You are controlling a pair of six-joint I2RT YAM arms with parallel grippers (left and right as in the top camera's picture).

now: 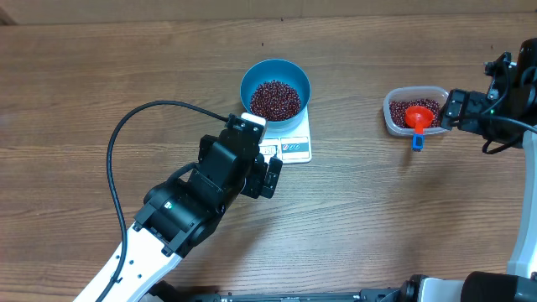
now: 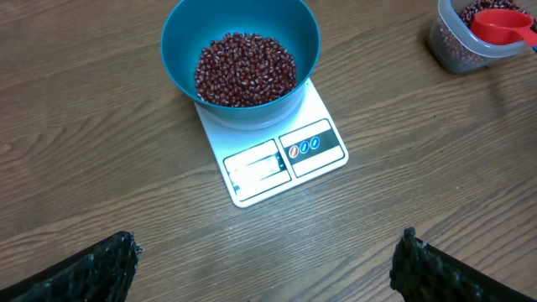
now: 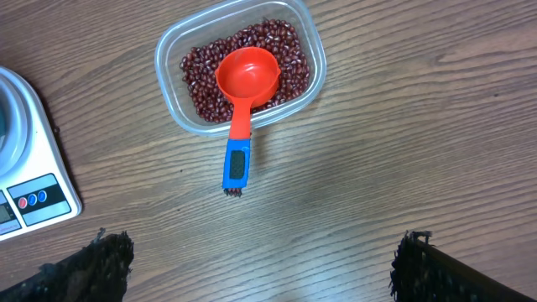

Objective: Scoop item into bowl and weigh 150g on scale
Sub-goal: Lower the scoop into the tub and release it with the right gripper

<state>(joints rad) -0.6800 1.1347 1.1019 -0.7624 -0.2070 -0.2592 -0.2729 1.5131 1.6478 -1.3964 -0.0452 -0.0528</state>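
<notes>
A bright blue bowl [image 1: 252, 77] [image 2: 178, 38] holding a heap of dark red beans [image 1: 274, 99] [image 2: 245, 69] stands on the small white scale [image 1: 295, 148] [image 2: 285, 159]. The scale's display edge faces my left gripper [image 1: 260, 159] [image 2: 268, 260], which hovers just in front of it, open and empty. More beans [image 3: 201, 75] fill a clear tub [image 1: 391, 117] [image 3: 168, 84] at the right. A red scoop [image 1: 417, 117] [image 3: 247, 75] with a blue handle rests in the tub, handle over the rim. My right gripper [image 1: 447, 109] [image 3: 264, 264] is open beside the tub, holding nothing.
The left arm's black cable [image 1: 126, 134] loops over the wooden table [image 1: 101, 67] at the left. The scale's corner [image 3: 25, 193] shows at the left edge of the right wrist view. Bare wood lies between the scale and the tub.
</notes>
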